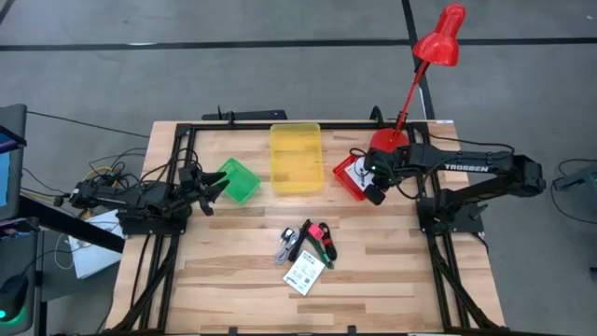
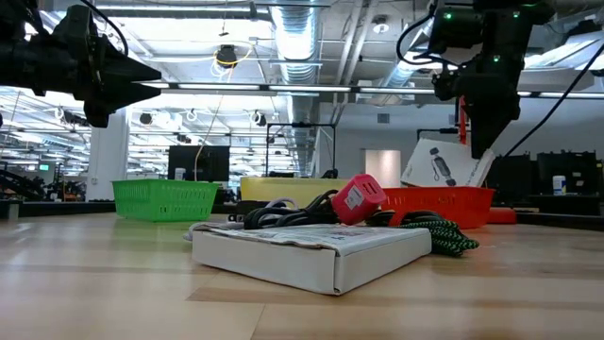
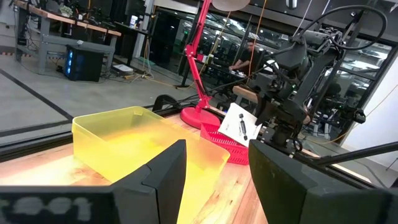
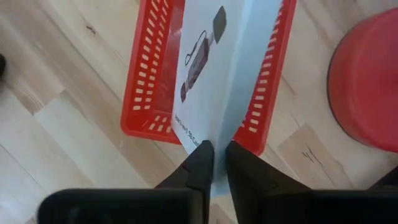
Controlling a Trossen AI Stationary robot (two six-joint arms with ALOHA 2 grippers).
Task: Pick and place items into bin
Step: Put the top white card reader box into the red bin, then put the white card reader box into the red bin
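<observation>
Right gripper [image 4: 215,155] grasping a white card packet [image 4: 217,68] over the red bin [image 4: 152,93].

In the high view the red bin sits at about two o'clock from the table's centre, beside the lamp base [image 1: 387,140]; the packet leans tilted inside it. The left gripper [image 3: 214,168], fingers released and apart, waits at nine o'clock by the green bin [image 1: 239,179]. Remaining items [image 1: 308,245] lie at six o'clock, below the yellow bin [image 1: 296,157].

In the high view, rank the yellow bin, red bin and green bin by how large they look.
1. Yellow bin, clearly the largest.
2 and 3. Green bin and red bin: they look about alike; the left gripper and right gripper each cover part of one, so I won't rank them.
</observation>
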